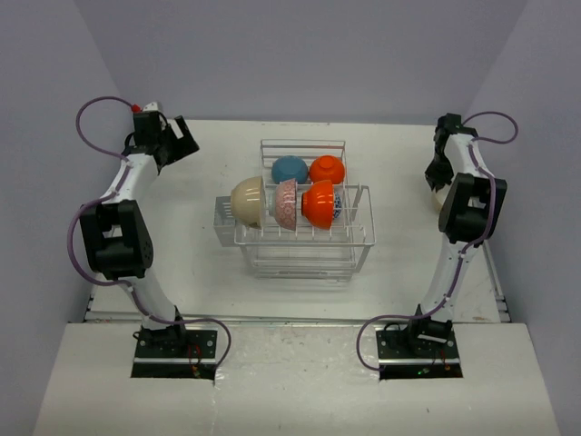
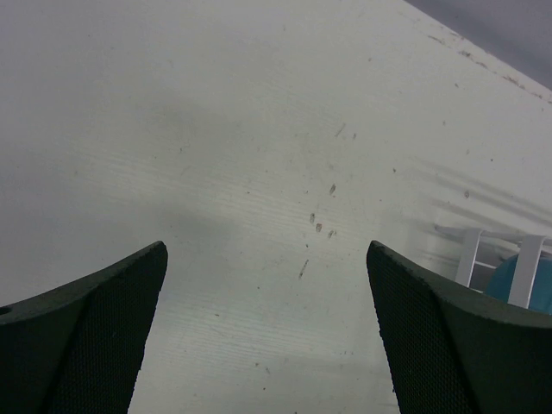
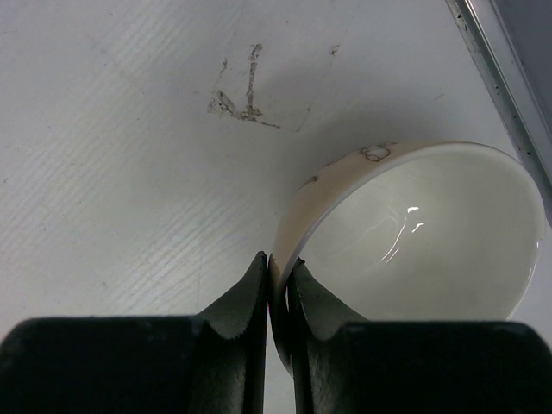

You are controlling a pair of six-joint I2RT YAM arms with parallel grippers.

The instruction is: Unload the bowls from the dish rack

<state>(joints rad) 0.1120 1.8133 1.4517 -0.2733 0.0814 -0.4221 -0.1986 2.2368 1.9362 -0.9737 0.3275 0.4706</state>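
White scuffed tabletop [image 1: 200, 272] between grey walls [image 1: 300, 54]; left fingers [image 2: 103, 336] wide, right fingers [image 3: 241, 319] pinching a cream bowl [image 3: 431, 233].

The light is soft and even. White glare shines inside the cream bowl [image 3: 412, 235]. A faint shadow crosses the tabletop [image 2: 216, 224].

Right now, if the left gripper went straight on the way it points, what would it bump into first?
Probably the bare table: only its surface shows ahead of the open left gripper. The dish rack and a blue bowl sit off to the right of that line; depth is unclear.
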